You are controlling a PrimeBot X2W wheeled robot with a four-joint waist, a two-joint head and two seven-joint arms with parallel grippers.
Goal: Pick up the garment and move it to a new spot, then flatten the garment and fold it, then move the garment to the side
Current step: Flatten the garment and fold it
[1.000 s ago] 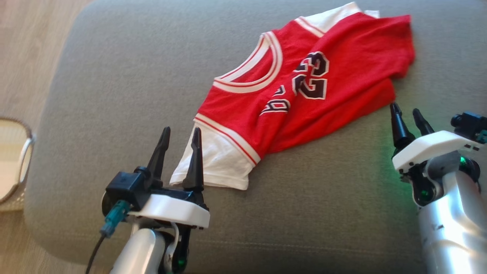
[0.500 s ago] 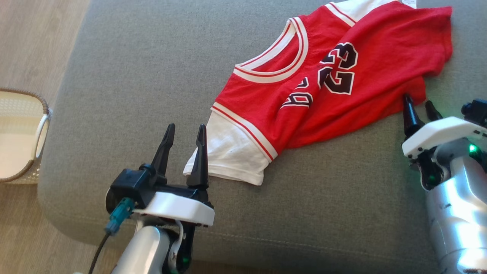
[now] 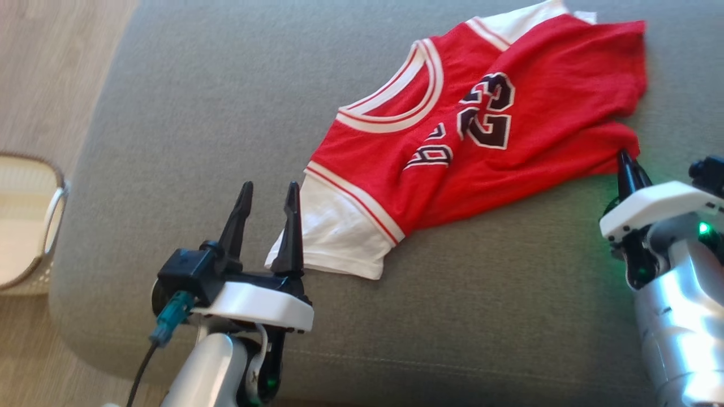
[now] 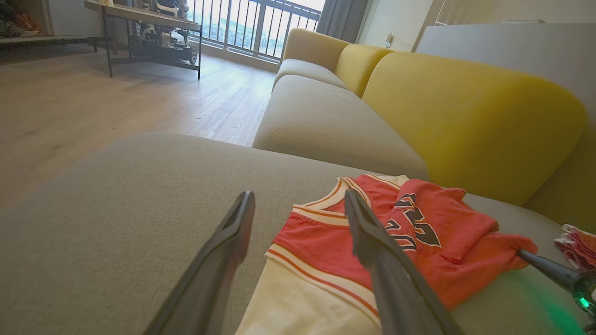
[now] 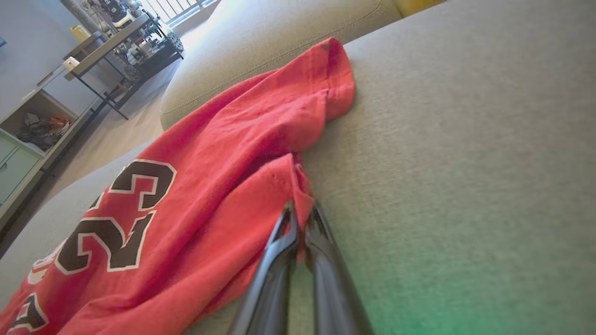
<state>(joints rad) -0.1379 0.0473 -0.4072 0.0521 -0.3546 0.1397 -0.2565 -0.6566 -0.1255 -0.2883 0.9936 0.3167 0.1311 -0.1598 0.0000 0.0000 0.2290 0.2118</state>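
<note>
At the jersey (image 3: 481, 141) corner on the right, R gripper (image 3: 629, 167) pinches red hem; L gripper (image 3: 270, 195), fingers apart, sits beside white sleeve (image 3: 339, 237).

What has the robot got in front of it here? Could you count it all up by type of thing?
Red-and-white basketball jersey numbered 23: 1
Crumpled red-and-white cloth: 1
Pale woven basket: 1
Grey fabric sofa cushion: 1
Dark two-fingered pincers: 2 (left pincer open, right pincer shut on the jersey's hem)
Total: 6
</note>
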